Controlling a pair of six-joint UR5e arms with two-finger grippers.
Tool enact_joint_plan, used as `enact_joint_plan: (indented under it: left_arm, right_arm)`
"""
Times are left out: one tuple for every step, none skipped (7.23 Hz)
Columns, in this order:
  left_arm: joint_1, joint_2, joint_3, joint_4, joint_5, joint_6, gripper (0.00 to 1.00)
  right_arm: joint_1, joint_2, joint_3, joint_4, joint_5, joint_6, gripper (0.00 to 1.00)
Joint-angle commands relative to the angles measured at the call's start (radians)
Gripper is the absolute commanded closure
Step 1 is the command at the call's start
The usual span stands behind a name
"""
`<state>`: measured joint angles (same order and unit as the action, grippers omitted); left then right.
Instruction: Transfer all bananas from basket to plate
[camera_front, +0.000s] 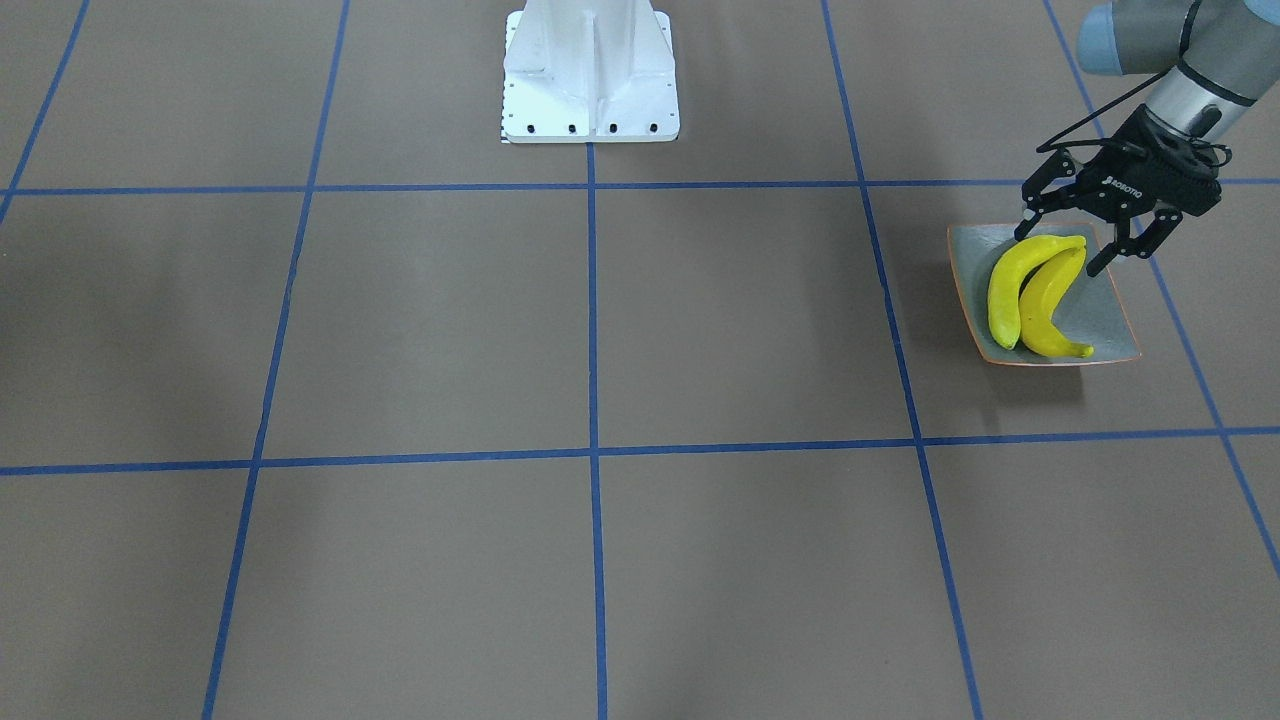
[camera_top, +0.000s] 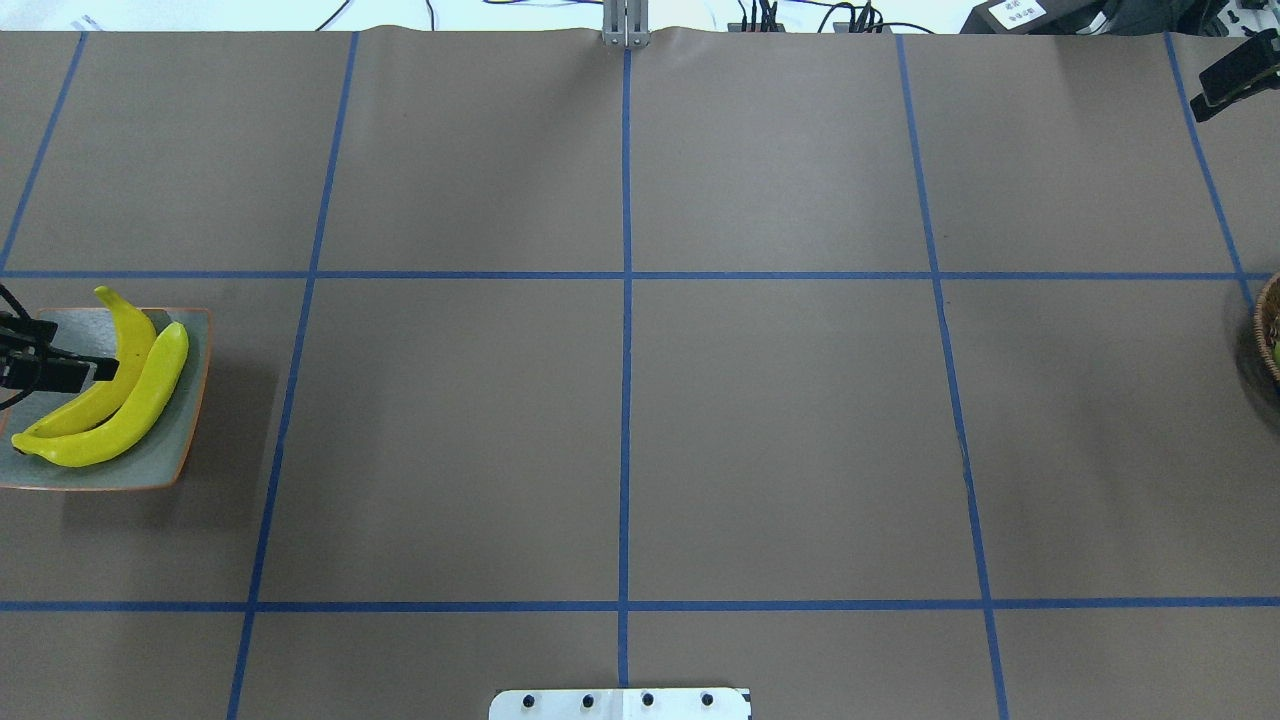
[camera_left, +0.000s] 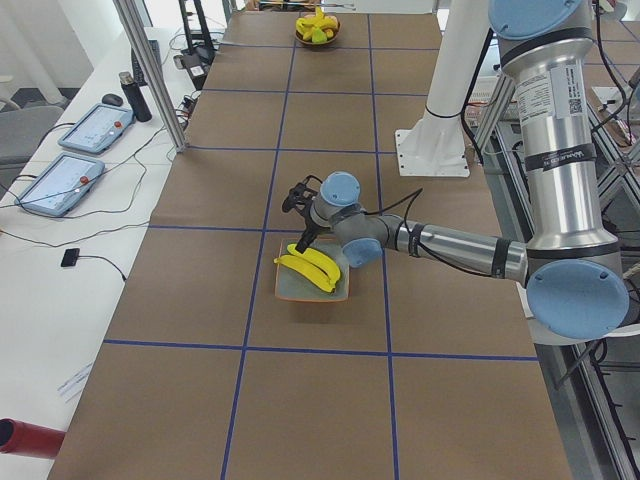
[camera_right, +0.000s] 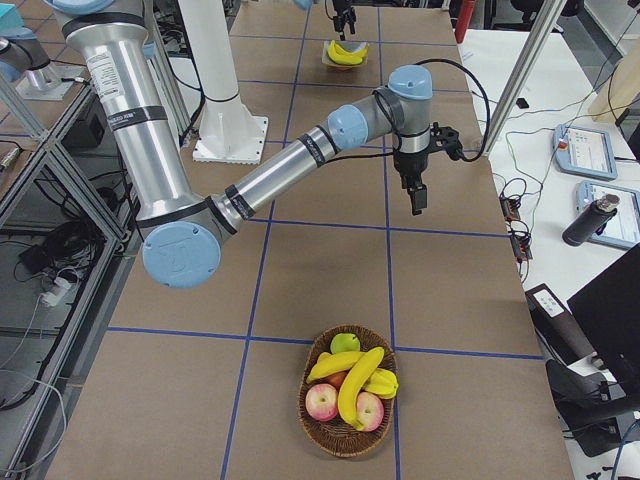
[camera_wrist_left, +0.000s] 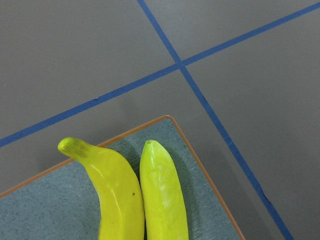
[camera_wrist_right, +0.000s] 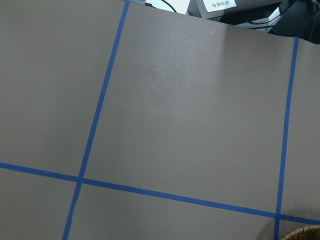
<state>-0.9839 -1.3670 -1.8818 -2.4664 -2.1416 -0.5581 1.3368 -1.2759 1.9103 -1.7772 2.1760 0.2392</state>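
Left gripper is held wide over plate edge, two bananas lying inside; right gripper is wide open too.

Bright, even light from above — the table shows faint broad shadows. The plate casts a soft one; focus is sharp.

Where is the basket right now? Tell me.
The basket sits far out on the robot's right, just clipping the overhead view's right edge, opposite the plate on the far left.
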Motion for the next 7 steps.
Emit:
enact_joint_plan:
  left_arm:
    - [-0.004,-0.009,0.0,0.0,0.0,-0.003,0.0]
    - [-0.004,-0.009,0.0,-0.002,0.002,-0.002,0.0]
    - [-0.004,-0.009,0.001,-0.003,0.002,-0.002,0.0]
    - [-0.004,-0.011,0.003,-0.003,0.003,-0.002,0.0]
    - [-0.004,-0.011,0.003,-0.003,0.003,-0.002,0.0]
    - [-0.004,-0.011,0.003,-0.008,0.003,-0.002,0.0]
    - [-0.004,-0.009,0.003,-0.011,0.003,-0.002,0.0]
  right_arm:
    - [0.031,-0.036,-0.04,0.008,0.022,-0.148,0.0]
    - [0.065,-0.063,-0.065,0.008,0.057,-0.234,0.0]
    - [0.111,-0.091,-0.082,0.008,0.062,-0.335,0.0]
    - [0.151,-0.124,-0.106,0.008,0.082,-0.444,0.0]
    - [0.175,-0.146,-0.138,0.01,0.123,-0.533,0.0]
    - [0.194,-0.151,-0.18,0.01,0.146,-0.622,0.0]
    - [0.199,-0.151,-0.212,0.015,0.151,-0.685,0.0]
